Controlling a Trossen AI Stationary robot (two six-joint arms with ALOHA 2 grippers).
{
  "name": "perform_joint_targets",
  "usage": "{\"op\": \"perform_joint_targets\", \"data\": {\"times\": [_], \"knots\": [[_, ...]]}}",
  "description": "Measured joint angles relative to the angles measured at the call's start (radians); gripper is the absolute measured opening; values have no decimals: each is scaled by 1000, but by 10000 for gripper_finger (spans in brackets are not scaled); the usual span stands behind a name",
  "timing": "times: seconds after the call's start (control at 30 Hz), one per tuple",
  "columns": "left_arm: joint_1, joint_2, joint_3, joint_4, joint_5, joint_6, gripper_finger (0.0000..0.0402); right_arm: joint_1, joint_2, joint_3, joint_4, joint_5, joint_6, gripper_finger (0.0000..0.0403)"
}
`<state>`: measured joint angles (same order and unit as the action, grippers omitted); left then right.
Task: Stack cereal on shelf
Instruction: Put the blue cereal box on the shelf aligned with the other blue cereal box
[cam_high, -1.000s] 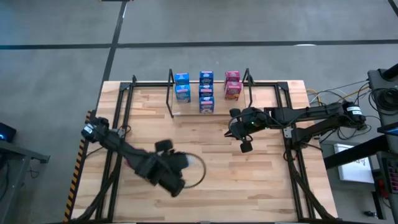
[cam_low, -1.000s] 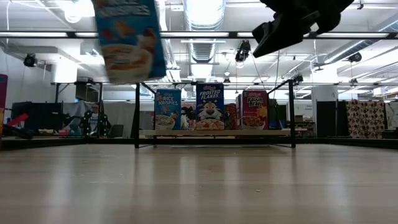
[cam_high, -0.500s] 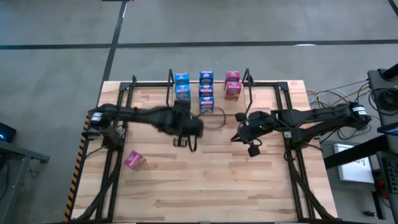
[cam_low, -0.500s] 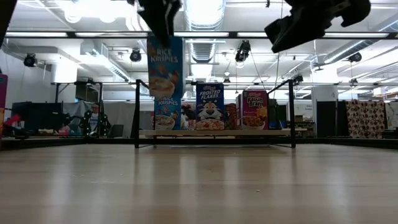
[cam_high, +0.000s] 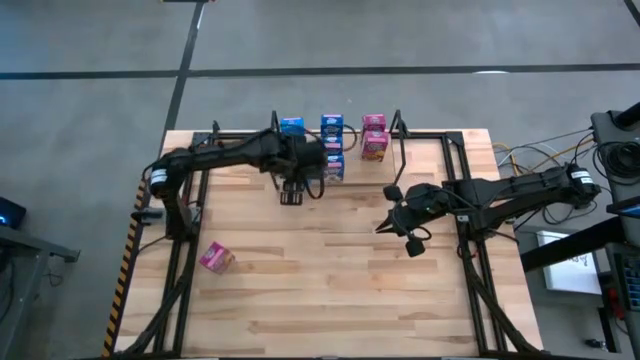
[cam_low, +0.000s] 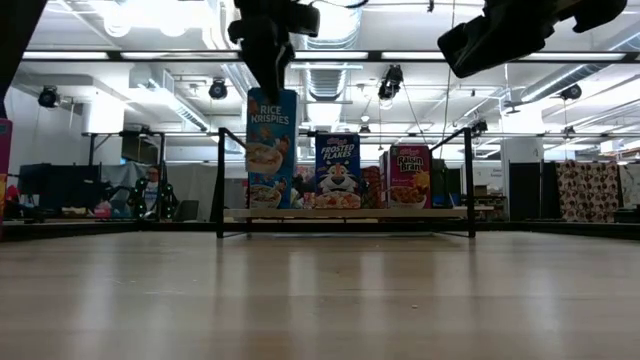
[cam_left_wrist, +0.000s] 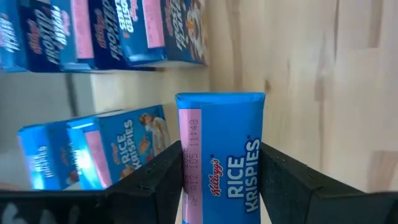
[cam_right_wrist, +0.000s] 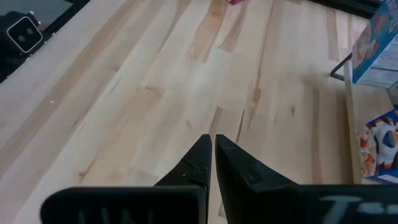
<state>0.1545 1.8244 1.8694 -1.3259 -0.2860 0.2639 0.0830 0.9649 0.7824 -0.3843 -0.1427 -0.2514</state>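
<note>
At upper centre, the left gripper (cam_left_wrist: 221, 168) grasps a blue Rice Krispies box (cam_left_wrist: 222, 149) before the shelf (cam_low: 345, 213), while the right gripper (cam_right_wrist: 213, 155), centre-right, hangs clenched and empty.

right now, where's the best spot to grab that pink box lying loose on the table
Probably from straight above the pink box, fingers across its two longer flat sides. It lies tilted beside the left frame rail, so turn the wrist to match and mind the rail.
</note>
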Motion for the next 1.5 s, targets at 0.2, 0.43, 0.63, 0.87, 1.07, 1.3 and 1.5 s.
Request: {"op": "perform_joint_targets", "data": {"times": [0.2,0.43,0.63,0.87,1.07,1.3,1.5], "knots": [[71,0,-61,19,70,25,167,25,0,-6,-1,0,17,13],[123,0,-135,101,70,87,167,40,0,-7,2,0,21,13],[156,-1,-135,124,70,95,167,39,0,-7,8,3,24,13],[179,0,-135,134,70,106,170,39,0,-7,25,4,17,13],[184,0,-135,135,82,106,189,39,0,-7,25,4,5,13],[189,4,-135,149,90,106,206,39,0,-7,26,4,4,13],[189,2,-135,136,87,91,206,39,0,-7,26,4,4,13]]}}
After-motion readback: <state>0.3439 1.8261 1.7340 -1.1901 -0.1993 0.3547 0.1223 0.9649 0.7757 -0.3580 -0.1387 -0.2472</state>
